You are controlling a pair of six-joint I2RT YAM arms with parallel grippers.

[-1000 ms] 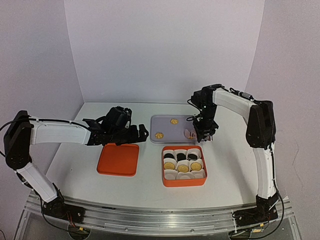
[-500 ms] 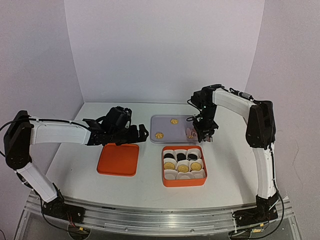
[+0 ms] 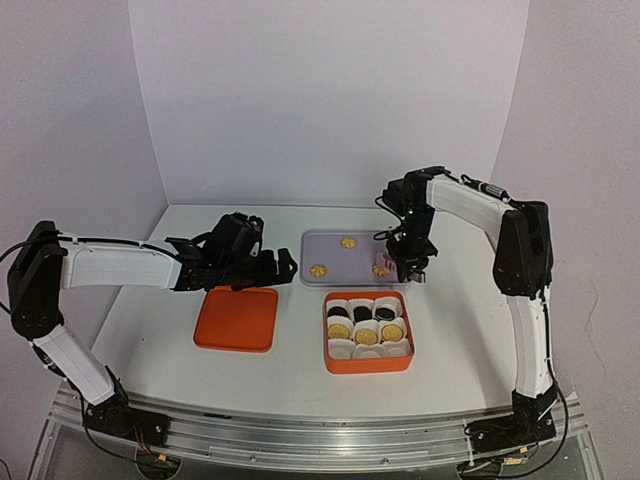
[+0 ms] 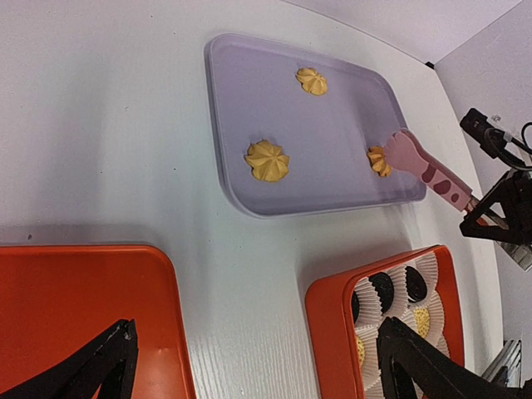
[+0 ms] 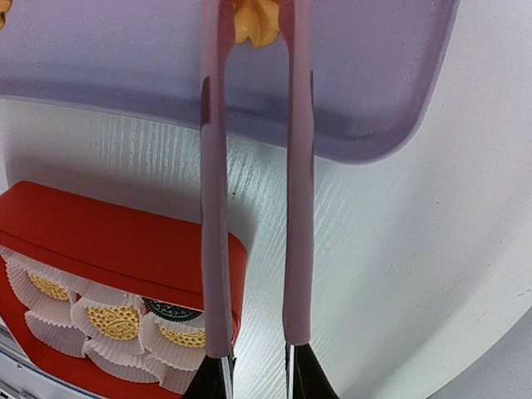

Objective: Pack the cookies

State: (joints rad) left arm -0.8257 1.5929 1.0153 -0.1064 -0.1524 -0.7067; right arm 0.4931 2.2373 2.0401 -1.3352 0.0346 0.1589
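The right gripper (image 5: pixel 258 374) squeezes the pink tongs (image 5: pixel 214 208), whose tips are closing in on a golden flower cookie (image 5: pixel 253 21) on the lavender tray (image 5: pixel 374 100). Two more cookies (image 4: pixel 267 160) wait there, and about six cups in the orange box (image 5: pixel 108 241) look filled, so roughly two-thirds is packed. The left gripper (image 4: pixel 255 328) hangs spread wide over the orange lid (image 4: pixel 83 299).

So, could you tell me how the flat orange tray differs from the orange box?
The flat orange tray is bare; the orange box holds white paper cups, several with cookies. The tray looks shallow; the box has taller walls. The tray lies nearer the left arm, the box nearer the right arm. Both are orange, rounded rectangles resting on the table.
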